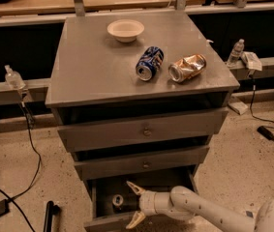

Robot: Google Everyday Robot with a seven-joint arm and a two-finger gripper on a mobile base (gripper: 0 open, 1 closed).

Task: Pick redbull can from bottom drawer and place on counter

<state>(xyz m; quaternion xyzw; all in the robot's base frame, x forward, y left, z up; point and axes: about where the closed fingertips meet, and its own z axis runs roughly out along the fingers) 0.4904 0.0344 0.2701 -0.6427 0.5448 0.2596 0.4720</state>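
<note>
The bottom drawer point(108, 223) stands pulled open at the foot of the grey cabinet. Inside it, toward the left, the redbull can point(117, 201) stands upright; I see mainly its silver top. My gripper point(134, 204) is at the drawer's opening, just right of the can, open, with one tan finger point(133, 188) above and one below; the can is apart from them. The white arm reaches in from the lower right. The counter point(93, 66) is the flat grey top of the cabinet.
On the counter lie a white bowl point(125, 30) at the back, a dented blue can point(148, 63) and a crushed gold-silver can point(187, 67) on their sides. Two upper drawers with knobs point(146, 130) are slightly open. Cables and a black object point(49, 215) lie on the floor left.
</note>
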